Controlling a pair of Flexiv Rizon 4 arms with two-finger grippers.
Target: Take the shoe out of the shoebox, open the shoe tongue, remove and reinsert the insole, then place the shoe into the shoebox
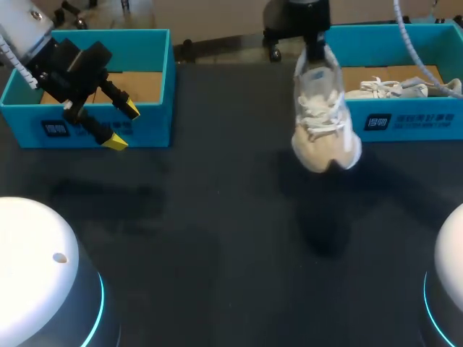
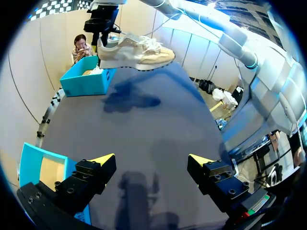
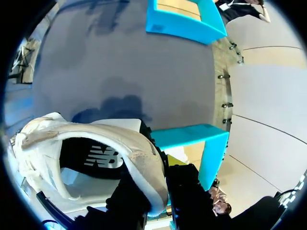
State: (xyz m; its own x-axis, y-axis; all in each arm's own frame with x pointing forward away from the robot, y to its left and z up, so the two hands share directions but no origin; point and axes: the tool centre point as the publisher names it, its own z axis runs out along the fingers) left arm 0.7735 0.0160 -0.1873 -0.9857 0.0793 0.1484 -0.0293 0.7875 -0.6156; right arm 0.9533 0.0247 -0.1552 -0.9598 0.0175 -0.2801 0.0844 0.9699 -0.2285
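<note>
- Right jaws: closed on the heel collar of the shoe (image 1: pixel 325 119). In the right wrist view the collar wall appears pinched between the two fingers.
- Shoe: hangs toe-down in the air just in front of the near-left corner of the shoebox (image 1: pixel 409 123). It is clear of the surface (image 1: pixel 231 238), with the laces facing the head view.
- Handling (judged): the shoe is probably light, with a soft, padded upper over a stiffer sole. A collar pinch is likely to let it swing and to squash the padding, so the firm heel counter is the better hold. The tongue is best taken at its free top edge. The loose laces could snag.
- Left jaws: spread wide and empty, well to the left of the shoebox. They are above the front wall of a second blue box (image 1: pixel 148 129).
- Surroundings: a second shoe (image 1: pixel 387 88) lies inside the shoebox, with bare dark surface in front of it.
- Obstructions (judged): the front wall of the shoebox and the second shoe inside it leave less room for putting the held shoe back.
</note>
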